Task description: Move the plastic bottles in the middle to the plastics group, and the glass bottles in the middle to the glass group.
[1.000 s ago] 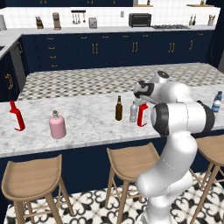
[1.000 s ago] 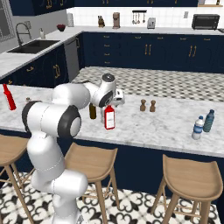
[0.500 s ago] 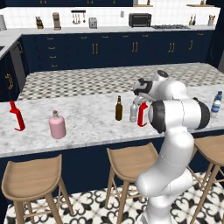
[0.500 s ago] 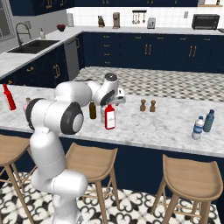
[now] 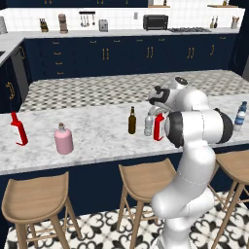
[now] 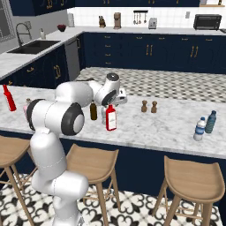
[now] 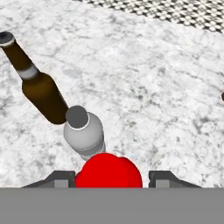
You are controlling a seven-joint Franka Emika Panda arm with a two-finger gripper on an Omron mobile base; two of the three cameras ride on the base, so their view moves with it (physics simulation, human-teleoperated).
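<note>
On the near side of the white marble counter (image 5: 97,136), in the left base view, three bottles stand upright in a close row, long axes vertical: the brown bottle (image 5: 132,120) at left, the small greyish bottle (image 5: 148,124) in the middle, and the red bottle with a white label (image 5: 158,127) at right, partly behind the white arm. The gripper (image 5: 156,101) sits just above this red bottle, pointing down; whether its jaws grip cannot be told here. Far left on the counter stand another red bottle (image 5: 19,129) and the squat pink flask (image 5: 63,139), both upright. At the far right edge stands the blue-labelled water bottle (image 5: 240,116). Wooden stools (image 5: 36,198) line the near side, and dark blue cabinets run along the far wall.

In the right base view the labelled red bottle stands upright, nearest the counter's near edge, with the brown bottle to its left and the gripper (image 6: 115,99) directly over its neck. Two small shakers (image 6: 148,107) stand further back, and the water bottle (image 6: 200,129) stands well to the right beside a darker bottle (image 6: 211,122). A sink (image 6: 31,47) lies at far left.

In the hand view the red bottle's top sits between the two dark fingertips (image 7: 62,178), which stand apart on either side; contact cannot be judged. Just beyond it are the greyish bottle's cap and the brown bottle.
</note>
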